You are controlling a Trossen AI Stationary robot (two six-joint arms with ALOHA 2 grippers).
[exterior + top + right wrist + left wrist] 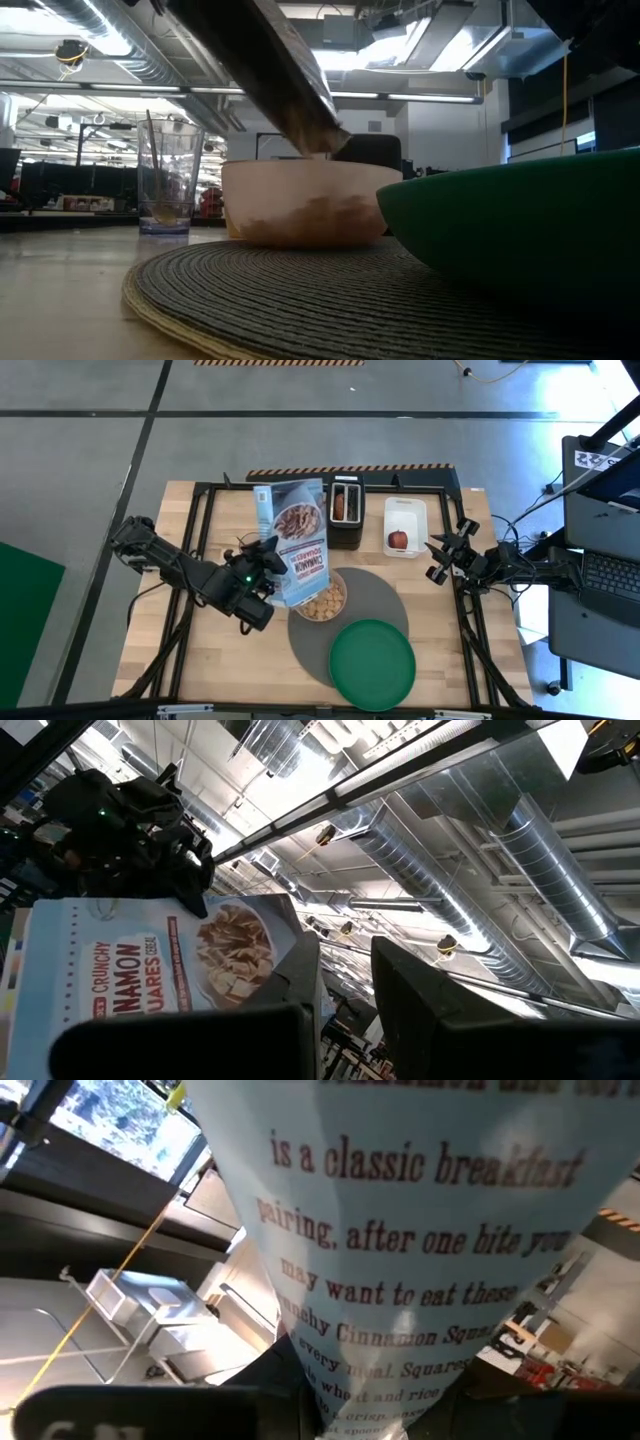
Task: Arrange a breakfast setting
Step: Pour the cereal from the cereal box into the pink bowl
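My left gripper (pixel 268 568) is shut on a light blue cereal box (pixel 297 530), which is tipped with its lower end over the pinkish bowl (pixel 322 600). The bowl holds cereal pieces and stands on the round grey placemat (pixel 385 595), at its far left. In the low view the box (pixel 290 80) slants down to the bowl's rim (pixel 300 205). The green plate (pixel 372 663) lies on the placemat's near edge. The tan bagel (pixel 340 506) sticks out of the black toaster. The red apple (pixel 398 539) lies in the white tray. My right gripper (pixel 438 557) is open and empty at the table's right. My left gripper holds the cereal box by its left long edge (pixel 281 567), about midway along it, coming level from the table's left. The box is lifted clear and tilted, open end down over the bowl. The wrist view shows the printed panel (pixel 400 1280), with the room at both sides; the fingers show dark along the bottom edge.
The black toaster (pixel 346 525) stands at the far middle and the white tray (pixel 406 512) to its right. A clear glass (pixel 167 180) with a thin handle in it stands left of the bowl. Bare wood lies at the near left.
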